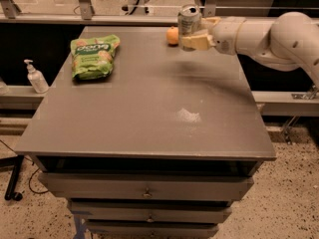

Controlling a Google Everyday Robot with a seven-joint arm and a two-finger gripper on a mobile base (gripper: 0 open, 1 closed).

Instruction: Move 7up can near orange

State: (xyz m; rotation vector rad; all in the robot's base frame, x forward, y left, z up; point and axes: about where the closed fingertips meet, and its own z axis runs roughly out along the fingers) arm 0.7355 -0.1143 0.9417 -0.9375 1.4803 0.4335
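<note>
1. Reaching in from the right of the camera view, the arm (269, 34) held the gripper (192, 38) over the far edge of the tabletop (149, 108). The gripper was closed around the lower body of the 7up can (189, 18).
2. 7up can: upright, silver top uppermost, just beside the orange (172, 35) on its right. Whether the two touched could not be told. The gripper hid the can's base, but the can was held up off the tabletop.
3. Orange: loose, near the far edge, nothing bracing it.
4. Risk, judged: any further leftward travel would probably have bumped the orange. Being round, it could have rolled away or off the far edge.
5. Risk, judged: letting go with the base raised or tilted could have toppled the can. With the edge so close, a toppled can might have dropped behind the tabletop.
6. Risk, judged: as the gripper opened or backed out, the side nearest the fruit could have clipped it.
7. Other items: green snack bag (93, 55) and pump bottle (35, 77), both well apart at the left and unlikely to interfere.
</note>
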